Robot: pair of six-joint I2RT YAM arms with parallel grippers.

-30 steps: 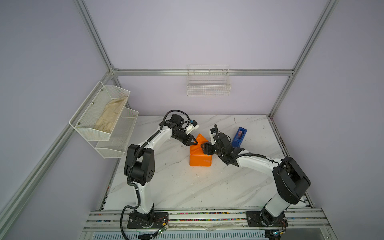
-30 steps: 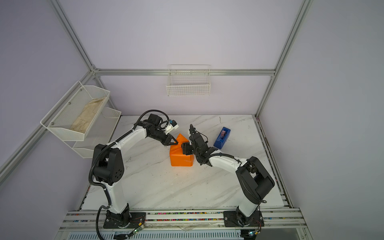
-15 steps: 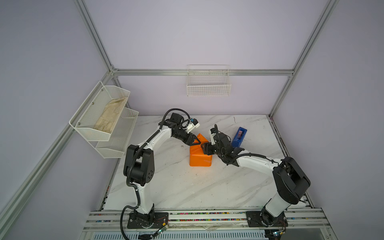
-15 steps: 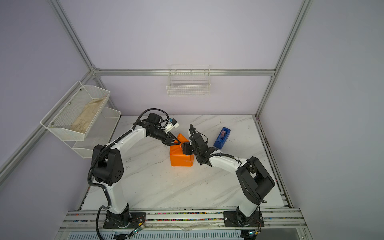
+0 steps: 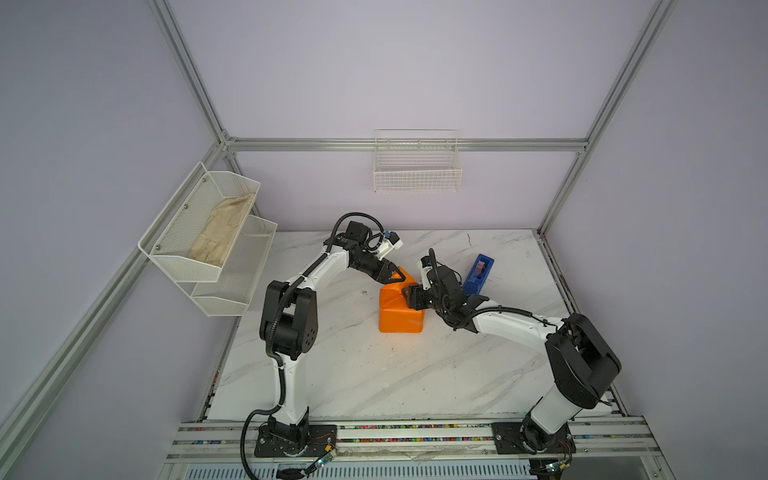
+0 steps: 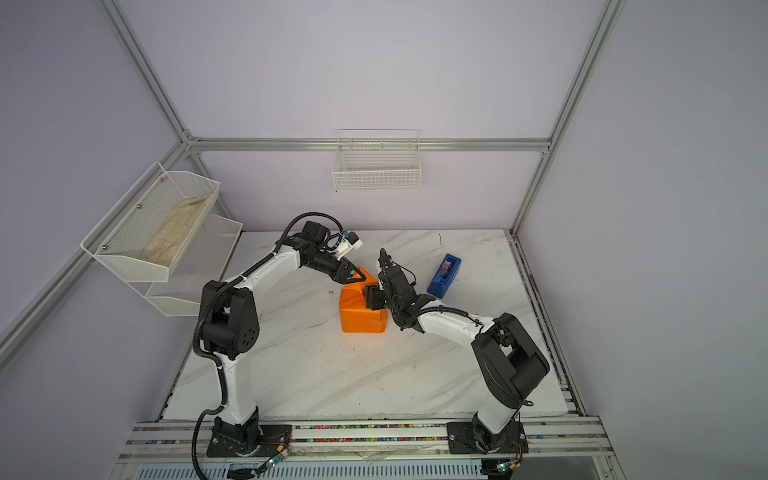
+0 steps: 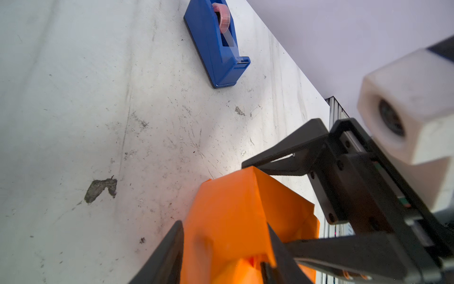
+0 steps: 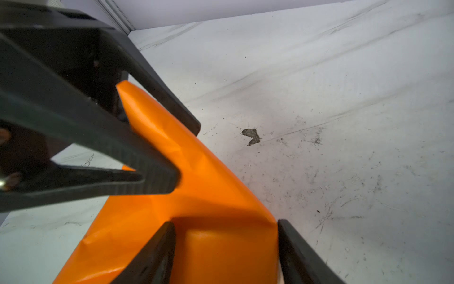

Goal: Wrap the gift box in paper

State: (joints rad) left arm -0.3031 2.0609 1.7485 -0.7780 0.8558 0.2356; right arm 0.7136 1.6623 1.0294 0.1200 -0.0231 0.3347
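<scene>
While the right jaws clasp the paper [image 5: 401, 320] parcel at mid-frame in a top view, the gift box unseen, its raised flap [image 7: 233, 209] stands between the spread left jaws.

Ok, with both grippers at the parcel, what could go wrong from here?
1. The flap stands up untaped, and the left gripper is open around it, so it may unfold.
2. The tape dispenser sits beyond the right gripper, which clamps the parcel. Fetching tape likely means letting go, and the parcel could then shift or loosen.
</scene>
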